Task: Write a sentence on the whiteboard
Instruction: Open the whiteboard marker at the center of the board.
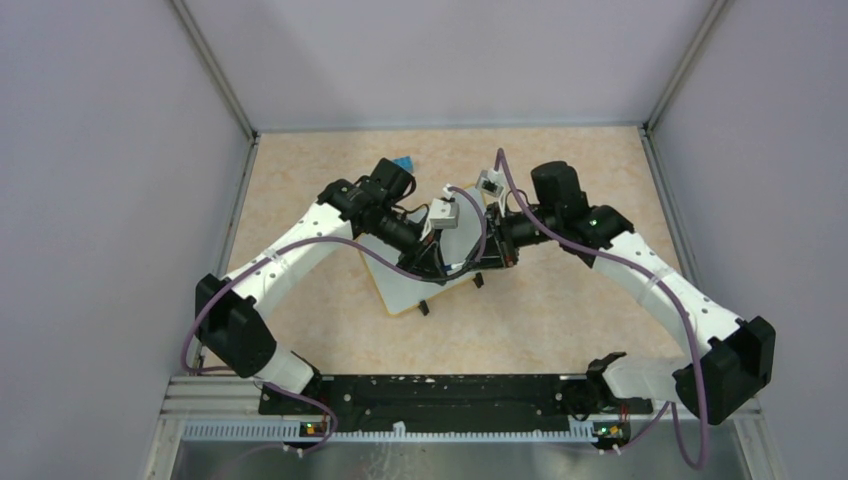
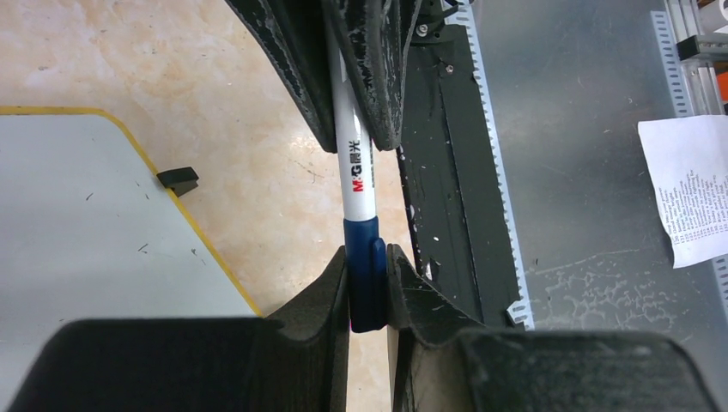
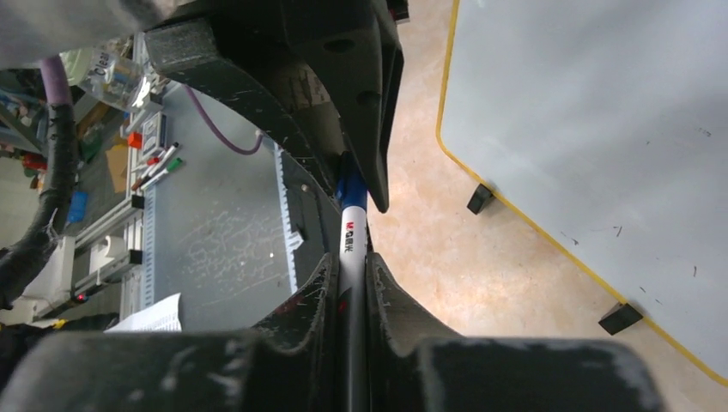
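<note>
Top external view: both arms reach in and meet over the middle of the table [image 1: 560, 310], their wrists and purple cables covering the far part of the whiteboard [image 1: 405, 285]. The board lies flat and skewed to the table's edges, with its two black clip feet [image 1: 424, 308] on the edge facing the near right. A small blue object [image 1: 403, 162] sits on the table just behind the left arm's wrist. Grey walls [image 1: 100, 200] close in the left, right and far sides, and a black rail [image 1: 440, 395] runs along the near edge between the arm bases. Bare table shows to the right of the board, on its near side and along the far wall.

Left wrist view: the left fingers [image 2: 330, 292] are clamped on the blue cap [image 2: 365, 275] of a marker [image 2: 359, 172], while the right arm's fingers grip its white barrel from the opposite end. The board's yellow rim and one foot lie to the left, with a few dark specks on the white surface. A printed paper sheet [image 2: 687, 189] lies beyond the rail.

Right wrist view: the right fingers [image 3: 313, 300] are closed on the barrel, and the board fills the right side.
</note>
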Controlling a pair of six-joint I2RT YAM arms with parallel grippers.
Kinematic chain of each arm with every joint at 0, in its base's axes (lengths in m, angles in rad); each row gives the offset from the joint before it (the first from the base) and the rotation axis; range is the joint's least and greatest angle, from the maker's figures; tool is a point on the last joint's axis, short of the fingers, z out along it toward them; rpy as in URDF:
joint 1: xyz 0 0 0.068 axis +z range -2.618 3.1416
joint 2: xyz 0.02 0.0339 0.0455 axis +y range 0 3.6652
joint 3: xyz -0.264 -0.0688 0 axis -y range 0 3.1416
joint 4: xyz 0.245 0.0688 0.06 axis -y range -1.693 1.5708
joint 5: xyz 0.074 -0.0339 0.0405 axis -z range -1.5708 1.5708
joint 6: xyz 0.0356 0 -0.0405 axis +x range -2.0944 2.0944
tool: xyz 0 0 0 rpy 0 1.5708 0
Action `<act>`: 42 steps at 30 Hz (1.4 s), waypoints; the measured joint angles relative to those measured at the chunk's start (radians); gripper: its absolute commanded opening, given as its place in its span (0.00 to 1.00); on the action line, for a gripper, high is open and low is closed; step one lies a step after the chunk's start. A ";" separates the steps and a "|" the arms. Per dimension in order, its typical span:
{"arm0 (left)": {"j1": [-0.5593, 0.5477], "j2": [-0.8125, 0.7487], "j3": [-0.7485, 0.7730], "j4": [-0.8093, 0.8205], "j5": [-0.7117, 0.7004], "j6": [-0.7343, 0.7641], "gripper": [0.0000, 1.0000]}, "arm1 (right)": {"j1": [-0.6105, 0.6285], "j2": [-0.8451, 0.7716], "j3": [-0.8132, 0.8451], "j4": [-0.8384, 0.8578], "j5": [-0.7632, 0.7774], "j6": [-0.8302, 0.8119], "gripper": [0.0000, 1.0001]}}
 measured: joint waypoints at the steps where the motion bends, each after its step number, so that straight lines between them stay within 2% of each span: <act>1: 0.000 0.000 0.000 -0.002 0.001 -0.001 0.02 | 0.000 0.001 0.000 -0.001 0.010 0.002 0.00; 4: 0.002 0.000 0.000 -0.004 -0.006 -0.002 0.36 | 0.001 0.004 0.000 0.000 0.025 0.012 0.00; 5: 0.002 0.000 0.000 -0.004 -0.006 -0.001 0.46 | 0.002 0.004 0.000 0.000 0.029 0.013 0.00; 6: 0.002 0.000 0.000 -0.003 -0.006 0.004 0.50 | 0.002 0.004 0.000 0.001 0.031 0.013 0.00; 11: 0.004 -0.038 -0.018 0.035 -0.040 -0.011 0.60 | -0.010 0.005 -0.001 0.036 0.023 0.051 0.00; 17: 0.014 -0.209 -0.137 0.201 -0.102 -0.087 0.62 | -0.051 0.005 -0.024 0.146 -0.011 0.174 0.00; 20: 0.014 -0.228 -0.140 0.267 -0.122 -0.105 0.60 | -0.051 0.005 -0.044 0.188 -0.024 0.225 0.00; 24: 0.014 -0.225 -0.142 0.306 -0.141 -0.117 0.52 | -0.051 0.005 -0.049 0.223 -0.040 0.280 0.00; 27: 0.014 -0.224 -0.142 0.322 -0.154 -0.121 0.36 | -0.051 0.005 -0.051 0.256 -0.053 0.312 0.00; 29: 0.014 -0.224 -0.143 0.329 -0.165 -0.124 0.20 | -0.051 0.005 -0.059 0.270 -0.058 0.327 0.00; 32: 0.013 -0.224 -0.148 0.332 -0.174 -0.132 0.05 | -0.055 0.005 -0.070 0.284 -0.051 0.338 0.01; 33: 0.013 -0.223 -0.148 0.333 -0.173 -0.134 0.00 | -0.056 0.005 -0.071 0.284 -0.050 0.338 0.10; 34: 0.013 -0.223 -0.149 0.332 -0.171 -0.136 0.00 | -0.056 0.005 -0.071 0.284 -0.048 0.336 0.23; 36: 0.013 -0.223 -0.150 0.333 -0.167 -0.134 0.00 | -0.056 0.005 -0.071 0.283 -0.048 0.334 0.38; 42: 0.013 -0.222 -0.165 0.326 -0.145 -0.110 0.00 | -0.056 0.005 -0.070 0.252 -0.050 0.311 0.42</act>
